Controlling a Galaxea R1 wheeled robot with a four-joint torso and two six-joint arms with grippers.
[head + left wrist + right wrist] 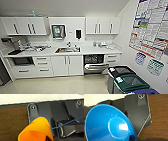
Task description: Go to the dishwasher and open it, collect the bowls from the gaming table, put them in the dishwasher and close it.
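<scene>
The dishwasher [96, 65] stands under the white counter, right of the sink cabinet. Its brushed steel door hangs partly down and the dark interior with a rack shows above it. In the left wrist view an orange bowl [37, 130] sits tilted, with my left gripper [48, 138] shut on its rim. In the right wrist view a blue bowl [107, 124] shows its glossy inside, with my right gripper [132, 138] shut on its edge. The gaming table is out of view.
A sink [67, 50] is set in the counter [95, 51]. Waste bins with dark, green and blue lids [127, 82] stand at the right, close to the dishwasher. Posters [150, 27] cover the right wall. Pale floor [62, 85] lies before the cabinets.
</scene>
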